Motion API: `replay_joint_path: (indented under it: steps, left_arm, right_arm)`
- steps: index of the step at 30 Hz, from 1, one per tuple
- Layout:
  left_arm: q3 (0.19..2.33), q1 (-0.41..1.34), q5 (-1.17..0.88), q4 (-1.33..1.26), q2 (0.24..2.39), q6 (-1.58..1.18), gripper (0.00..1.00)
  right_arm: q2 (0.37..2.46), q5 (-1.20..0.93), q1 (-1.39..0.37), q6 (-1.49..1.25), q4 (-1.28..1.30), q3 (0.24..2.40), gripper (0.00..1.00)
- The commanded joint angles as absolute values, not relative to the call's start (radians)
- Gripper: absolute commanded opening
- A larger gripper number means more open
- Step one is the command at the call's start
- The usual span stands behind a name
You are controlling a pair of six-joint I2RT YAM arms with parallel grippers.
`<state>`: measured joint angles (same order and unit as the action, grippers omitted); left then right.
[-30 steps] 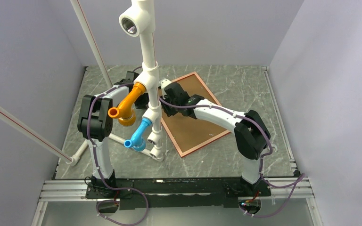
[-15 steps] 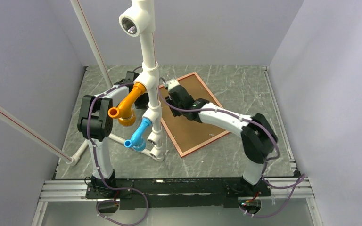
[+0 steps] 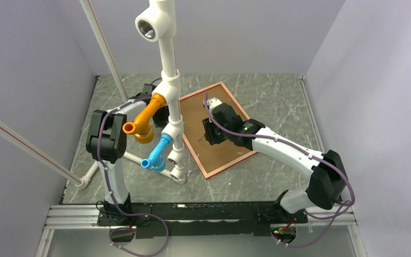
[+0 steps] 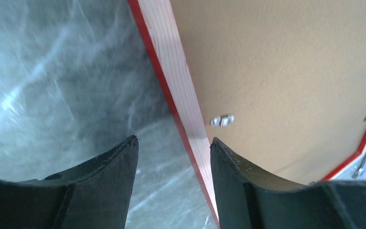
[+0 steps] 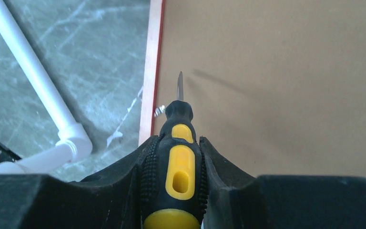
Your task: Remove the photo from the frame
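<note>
The frame (image 3: 193, 96) lies back side up on the marble table, and its red edge (image 4: 181, 95) runs between the fingers of my left gripper (image 4: 173, 140). That gripper is open, with its right finger over the edge strip. The brown backing board (image 3: 192, 115) fills the frame and hides the photo. My right gripper (image 5: 178, 138) is shut on a black-and-yellow screwdriver (image 5: 180, 162). It hovers over the board's middle (image 3: 212, 131), with the blade tip near the frame's left rail (image 5: 151, 71). Small metal tabs (image 4: 221, 120) sit on the board by the rail.
A tall white pipe stand (image 3: 168, 80) with an orange elbow (image 3: 147, 115) and a blue elbow (image 3: 158, 152) rises just left of the frame and hides my left gripper from above. Its base pipe (image 5: 33, 81) lies beside the frame. Slanted white rods (image 3: 27, 144) and walls enclose the table.
My right arm has carried the screwdriver from the frame's far left corner toward the middle of the board, its elbow swinging out to the right. The left arm has barely moved.
</note>
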<state>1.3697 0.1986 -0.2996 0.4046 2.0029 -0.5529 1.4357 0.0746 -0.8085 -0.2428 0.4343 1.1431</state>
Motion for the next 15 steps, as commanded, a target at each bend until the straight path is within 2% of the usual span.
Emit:
replay_joint_path:
  steps: [1, 4, 10, 15]
  left_arm:
    - [1.274, 0.216, -0.361, 0.373, 1.901, -0.644, 0.61]
    - [1.222, 0.226, -0.384, 0.326, 1.856, -0.657, 0.63]
    - [1.231, 0.268, -0.353, 0.362, 1.874, -0.647, 0.65]
    - [1.208, 0.284, -0.341, 0.355, 1.898, -0.683, 0.6]
  right_arm:
    - [1.416, 0.063, -0.811, -0.288, 0.542, 1.165, 0.0]
    - [1.392, 0.054, -0.812, -0.272, 0.502, 1.11, 0.0]
    - [1.426, 0.018, -0.823, -0.289, 0.527, 1.149, 0.0]
    - [1.44, 0.013, -0.845, -0.291, 0.539, 1.163, 0.0]
